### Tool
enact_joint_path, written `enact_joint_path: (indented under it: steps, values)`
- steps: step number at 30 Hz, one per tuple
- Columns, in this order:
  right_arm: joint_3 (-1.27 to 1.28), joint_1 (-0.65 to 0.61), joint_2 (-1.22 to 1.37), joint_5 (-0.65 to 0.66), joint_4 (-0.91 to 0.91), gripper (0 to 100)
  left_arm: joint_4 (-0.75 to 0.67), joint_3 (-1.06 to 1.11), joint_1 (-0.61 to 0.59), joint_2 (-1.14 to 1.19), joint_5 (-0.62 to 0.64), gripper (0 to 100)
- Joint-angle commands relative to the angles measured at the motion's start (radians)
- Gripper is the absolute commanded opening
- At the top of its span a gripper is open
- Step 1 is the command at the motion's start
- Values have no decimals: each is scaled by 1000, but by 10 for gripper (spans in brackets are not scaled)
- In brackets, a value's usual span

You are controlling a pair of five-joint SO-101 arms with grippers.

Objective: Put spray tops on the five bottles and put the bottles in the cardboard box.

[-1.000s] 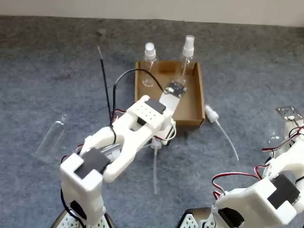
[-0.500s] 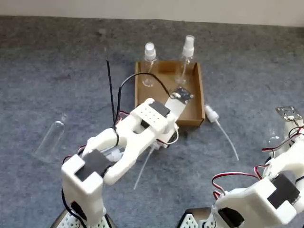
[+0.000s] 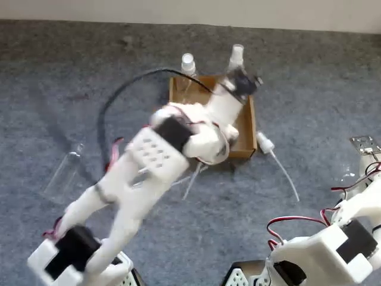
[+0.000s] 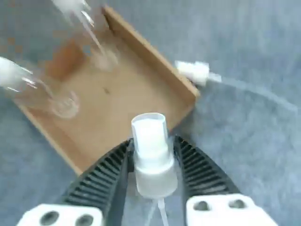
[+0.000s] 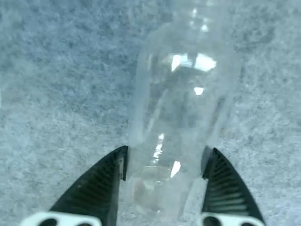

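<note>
grey table (image 3: 59, 89) | cardboard box (image 3: 241, 152) | clear bottle (image 3: 62, 173) — on its side | loose spray top (image 3: 265, 143)

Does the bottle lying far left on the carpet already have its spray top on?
No. The bottle lies on its side, and its neck is bare and open, with nothing fitted on it.

Table (image 3: 71, 89): 1, covered edge to edge in mottled grey-blue felt. Wall (image 3: 178, 11): 1 pale, plain strip along the table's far edge. Light: even, soft.
</note>
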Motion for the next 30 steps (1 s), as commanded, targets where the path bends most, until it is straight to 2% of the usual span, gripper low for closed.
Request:
enact_joint_path:
  steps: [1,5,9,19,25,30]
  values:
    - [-54,18,-16,5,-2,223,5,-68,-64,-188,-20,10]
    - [-54,15,-18,5,-2,235,54,-42,-128,-361,-20,10]
    - [-48,-47,-18,3,-1,235,130,41,-232,-476,-20,11]
    - [-139,-206,-13,-221,117,237,123,466,-544,-665,-21,12]
    - [-189,-291,-15,-249,217,336,8,734,-584,-731,-20,14]
    - [-199,-346,-16,-253,217,342,-86,855,-581,-754,-18,14]
